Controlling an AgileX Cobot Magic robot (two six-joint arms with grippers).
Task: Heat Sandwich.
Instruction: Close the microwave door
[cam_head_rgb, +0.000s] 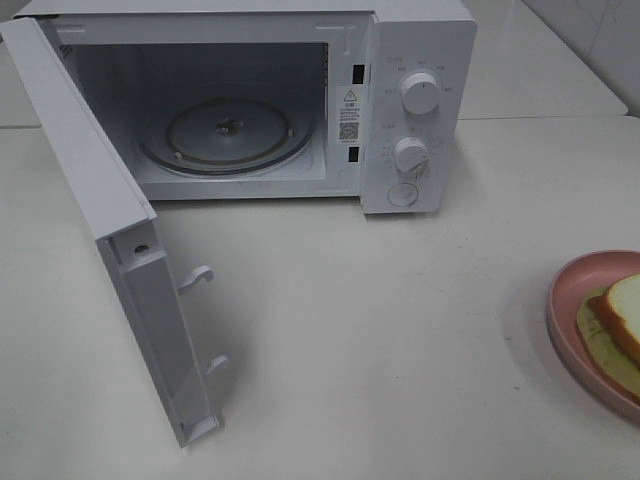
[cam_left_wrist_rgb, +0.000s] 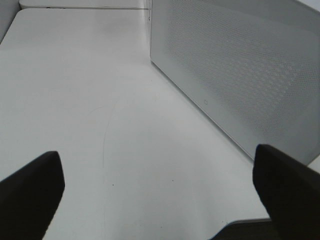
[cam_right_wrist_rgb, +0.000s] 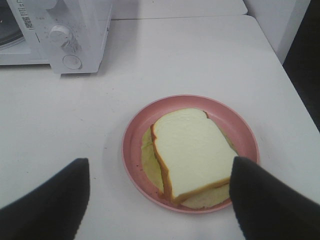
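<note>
The sandwich (cam_right_wrist_rgb: 192, 152), white bread with a tan crust and pale yellow filling, lies on a round pink plate (cam_right_wrist_rgb: 137, 130). In the exterior high view the sandwich (cam_head_rgb: 620, 325) and plate (cam_head_rgb: 570, 285) sit at the right edge of the table, partly cut off. My right gripper (cam_right_wrist_rgb: 160, 172) hovers over the plate, open, its fingers (cam_right_wrist_rgb: 47, 200) on either side of the sandwich and gripping nothing. My left gripper (cam_left_wrist_rgb: 156, 170) is wide open over bare table beside the outer face of the microwave door (cam_left_wrist_rgb: 240, 65). Neither gripper shows in the exterior high view.
The white microwave (cam_head_rgb: 420, 100) stands at the back with its door (cam_head_rgb: 120, 220) swung fully out to the left. Its glass turntable (cam_head_rgb: 225, 135) carries nothing. Two knobs and a button sit on its right panel (cam_right_wrist_rgb: 62, 35). The table edge (cam_right_wrist_rgb: 295, 95) runs close to the plate's right.
</note>
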